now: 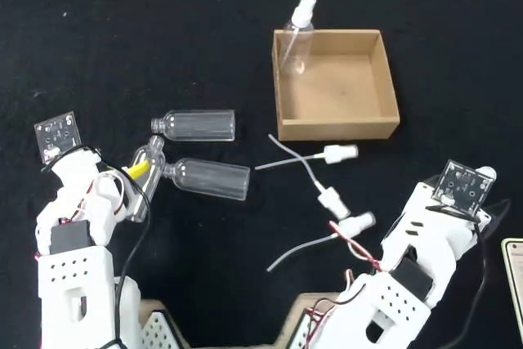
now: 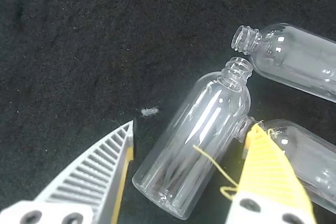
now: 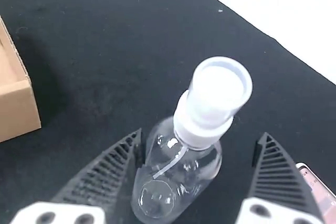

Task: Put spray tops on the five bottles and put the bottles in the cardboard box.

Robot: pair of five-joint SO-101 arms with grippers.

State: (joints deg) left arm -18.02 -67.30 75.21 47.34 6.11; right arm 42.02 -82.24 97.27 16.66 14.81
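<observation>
Left gripper (image 2: 192, 126) and right gripper (image 3: 200, 135), each straddling one bottle. An uncapped bottle (image 2: 194, 145) lies on the black table (image 1: 122, 55) between the left gripper's white and yellow fingers, base toward the wrist and open neck pointing away. The jaws stand wide, with a visible gap on the white finger's side, and grip nothing. Two more uncapped bottles (image 2: 299, 59) lie just beyond it, the neck of one nearly meeting the neck of the first. A bottle with a spray top (image 3: 184, 171) stands upright between the right gripper's black fingers, which are spread wide with clear space only on the right side. Three loose spray tops (image 1: 331, 199) lie between the arms, near the cardboard box (image 1: 384, 79). Another capped bottle (image 1: 297, 34) stands at the box's far corner.
</observation>
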